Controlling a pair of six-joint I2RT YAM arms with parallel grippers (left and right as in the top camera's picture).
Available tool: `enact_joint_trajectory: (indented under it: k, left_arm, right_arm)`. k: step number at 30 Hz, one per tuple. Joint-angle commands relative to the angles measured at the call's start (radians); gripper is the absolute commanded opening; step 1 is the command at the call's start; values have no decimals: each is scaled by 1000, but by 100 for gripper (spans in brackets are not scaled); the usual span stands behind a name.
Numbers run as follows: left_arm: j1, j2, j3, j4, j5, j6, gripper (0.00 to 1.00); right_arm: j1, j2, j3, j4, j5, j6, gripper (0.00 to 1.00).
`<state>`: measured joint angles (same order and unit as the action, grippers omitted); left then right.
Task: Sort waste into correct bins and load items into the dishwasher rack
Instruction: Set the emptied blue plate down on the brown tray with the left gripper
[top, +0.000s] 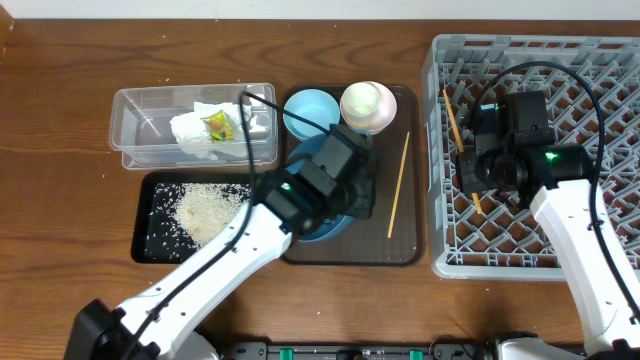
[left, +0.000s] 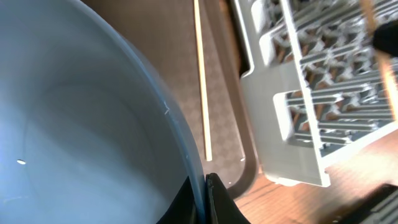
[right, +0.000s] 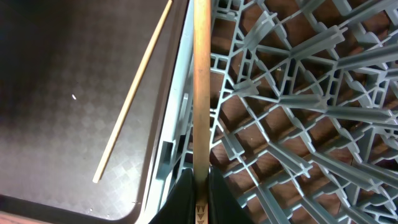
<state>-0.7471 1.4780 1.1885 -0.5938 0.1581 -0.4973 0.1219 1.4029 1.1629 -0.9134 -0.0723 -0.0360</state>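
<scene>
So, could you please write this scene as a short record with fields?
left end effector: shut on blue plate rim
right end effector: shut on chopstick, at dishwasher rack
clear tub: napkin and wrapper inside
black tray: rice inside
brown tray: second chopstick, light-blue bowl, pink bowl, white cup seemingly inside it

The left arm (top: 220, 255) reaches from the near edge of the desk diagonally forward and to its right, white links stretched low, black wrist tipped down. The left tool (left: 200, 186) is clamped tight on the rim of the blue plate (left: 74, 124). The right arm (top: 585, 240) bends inward at the wrist. The right tool (right: 200, 183) pinches a chopstick (right: 200, 81), fingers nearly together.
</scene>
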Motion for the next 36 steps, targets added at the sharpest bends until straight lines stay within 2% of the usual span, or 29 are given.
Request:
enact_joint_trajectory:
  k: [1, 5, 11, 21, 26, 31, 36]
  left_arm:
    - [-11, 39, 28, 11, -73, 10, 6]
    - [-11, 52, 28, 29, -74, 15, 6]
    - [-11, 54, 26, 59, -73, 17, 6]
    - [-11, 100, 26, 68, -73, 18, 8]
    - [-11, 85, 32, 100, -73, 39, 36]
    - [-9, 46, 39, 112, -74, 59, 58]
    - [-9, 1, 39, 106, -112, 63, 60]
  right_arm:
    - [-6, 3, 1, 4, -7, 13, 4]
    - [-6, 3, 1, 4, -7, 18, 5]
    - [-6, 3, 1, 5, -7, 110, 10]
    - [-6, 31, 1, 5, -7, 144, 8]
    - [-6, 34, 1, 10, -7, 144, 8]
    - [-6, 10, 33, 14, -11, 167, 13]
    - [2, -37, 117, -57, -163, 171, 16]
